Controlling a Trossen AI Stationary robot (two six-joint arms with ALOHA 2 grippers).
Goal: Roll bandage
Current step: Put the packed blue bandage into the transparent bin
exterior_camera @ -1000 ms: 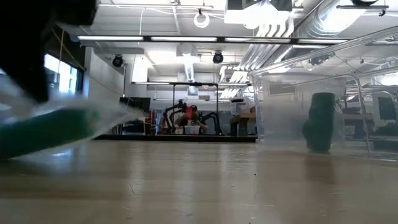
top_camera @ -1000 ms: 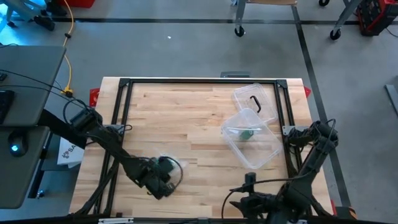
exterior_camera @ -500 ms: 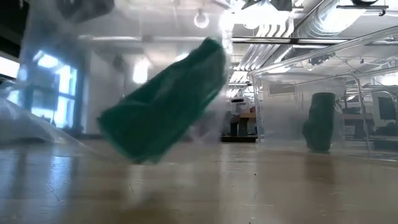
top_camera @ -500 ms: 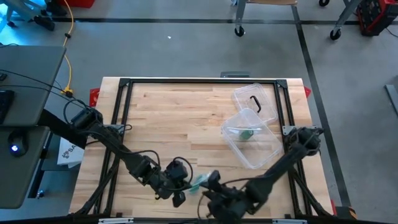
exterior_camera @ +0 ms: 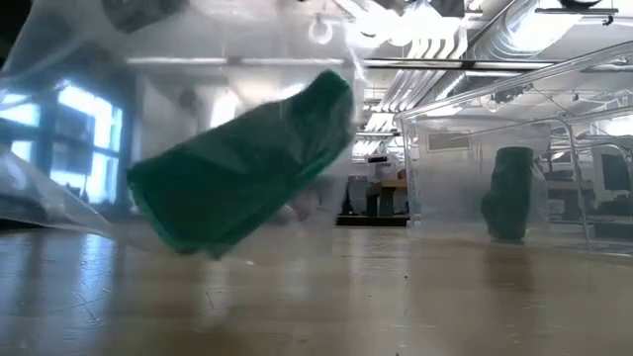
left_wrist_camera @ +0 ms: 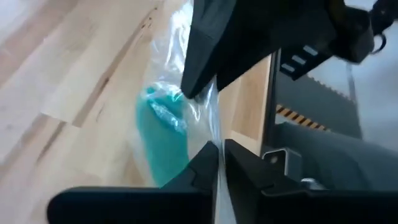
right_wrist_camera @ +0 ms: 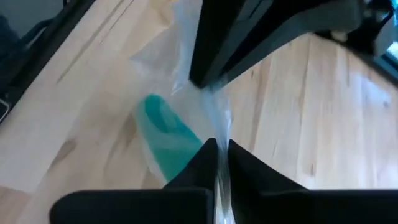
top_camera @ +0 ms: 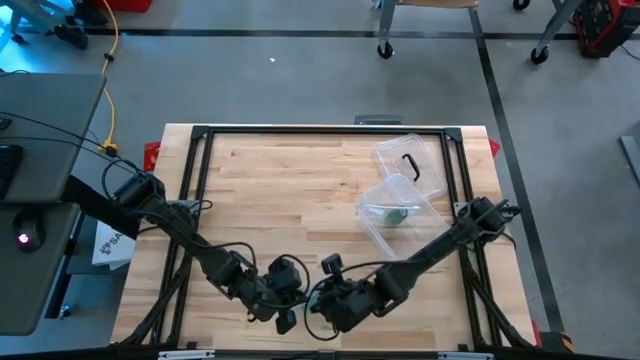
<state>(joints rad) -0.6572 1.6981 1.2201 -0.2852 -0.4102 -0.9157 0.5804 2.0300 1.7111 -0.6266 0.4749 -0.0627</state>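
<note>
— Two grippers are pinching one thing. Do you see it?

— Yes! The left gripper [left_wrist_camera: 219, 163] has its two dark fingers squeezed almost together on a thin edge of the clear plastic bag [left_wrist_camera: 186, 81]. The right gripper [right_wrist_camera: 221, 163] does the same: its fingers are nearly closed, with a strip of the bag caught between them.

— What is in the bag?

— A green bandage roll [exterior_camera: 242, 163]. It hangs inside the bag, tilted, with one end low, close to the wooden table [top_camera: 300, 190]. I cannot tell if it touches the wood.

— Where are the grippers?

— From above, they meet near the front edge of the table, a bit left of the middle. The left gripper [top_camera: 281, 296] and the right gripper [top_camera: 318, 300] sit just beside each other, tips facing.

— How are the arms bent?

— The left arm comes from the left side of the table and slants down to the front. The right arm stretches a long way, from the right side across to the left, lying low over the wood.

— Anything else on the table?

— A clear plastic box [top_camera: 405, 222] sits at the right, well apart from the grippers, with something dark green [top_camera: 397, 214] inside. Its lid [top_camera: 410, 160], with a black handle, lies just behind it.
</note>
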